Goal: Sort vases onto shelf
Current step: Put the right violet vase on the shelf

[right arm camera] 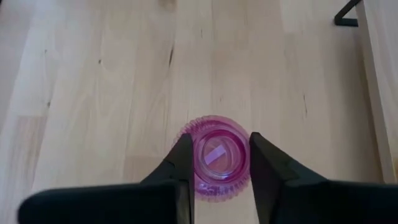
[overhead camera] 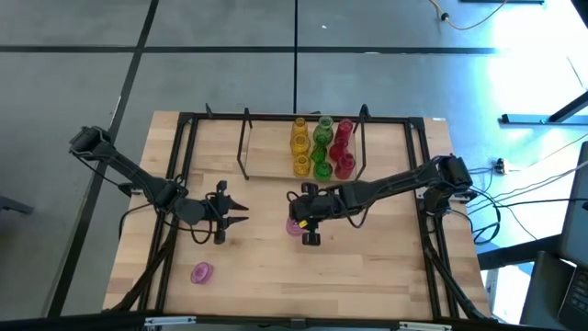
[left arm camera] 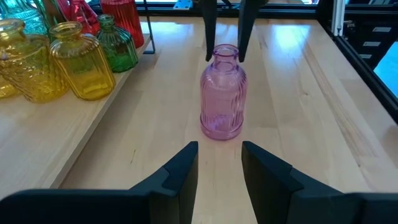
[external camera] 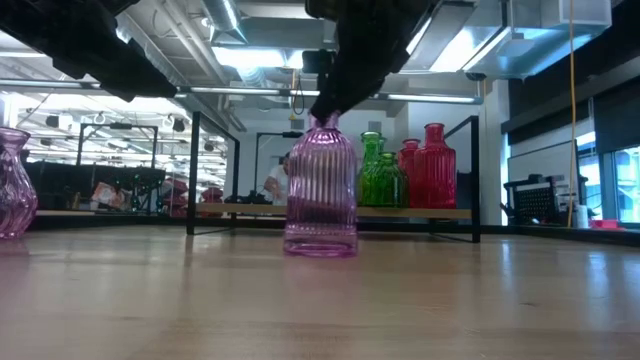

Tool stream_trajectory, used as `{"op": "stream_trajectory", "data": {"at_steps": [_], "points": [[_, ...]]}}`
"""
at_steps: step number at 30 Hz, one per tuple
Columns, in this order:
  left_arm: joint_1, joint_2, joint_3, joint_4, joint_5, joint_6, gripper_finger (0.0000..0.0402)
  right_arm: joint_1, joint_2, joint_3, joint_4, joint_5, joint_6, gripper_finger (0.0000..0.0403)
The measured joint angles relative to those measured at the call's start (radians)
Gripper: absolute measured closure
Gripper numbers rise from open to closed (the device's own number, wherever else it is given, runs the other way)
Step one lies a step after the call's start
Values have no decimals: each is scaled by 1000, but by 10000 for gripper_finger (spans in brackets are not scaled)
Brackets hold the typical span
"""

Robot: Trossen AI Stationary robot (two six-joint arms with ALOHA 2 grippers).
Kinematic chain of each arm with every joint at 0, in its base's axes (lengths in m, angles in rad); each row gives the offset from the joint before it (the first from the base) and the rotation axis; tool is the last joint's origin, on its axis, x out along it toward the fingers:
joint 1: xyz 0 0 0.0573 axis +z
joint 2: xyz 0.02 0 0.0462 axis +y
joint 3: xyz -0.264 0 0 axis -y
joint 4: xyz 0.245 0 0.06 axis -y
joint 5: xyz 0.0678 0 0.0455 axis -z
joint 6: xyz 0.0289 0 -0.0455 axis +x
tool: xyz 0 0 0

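Pick-up of a ribbed, translucent pink glass vase (left arm camera: 222, 93) from the light-wood counter (overhead camera: 367, 276). The vase stands upright near the counter's middle, in front of the low light-wood shelf (overhead camera: 266, 164) with black metal end frames, apart from it. Its long axis is vertical and its mouth points straight up.

The right claw (right arm camera: 216, 163) hangs directly above the vase, one finger on each side of the narrow neck. The fingers lie against or just beside the rim, but whether they already clamp it cannot be told. The left claw (left arm camera: 219, 163) waits well above the counter with fingers apart, facing the vase and holding nothing.

For a sound grasp, the fingers should close below the lip, centred on the neck, so the vase lifts without tilting. It should then travel upright to the shelf, where yellow (overhead camera: 299, 144), green (overhead camera: 322, 147) and red vases (overhead camera: 344, 147) stand in colour rows. A second pink vase (overhead camera: 202, 272) stands upright near the counter's front left.
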Motion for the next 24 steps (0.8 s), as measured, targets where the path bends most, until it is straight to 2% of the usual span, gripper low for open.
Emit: {"op": "stream_trajectory", "data": {"at_steps": [10,24], "points": [[0,0,0,0,1,23,285,0,0,0,18,39,-24,312],[0,26,-2,-2,-1,-8,285,-21,1,89,73,59,-86,313]]}}
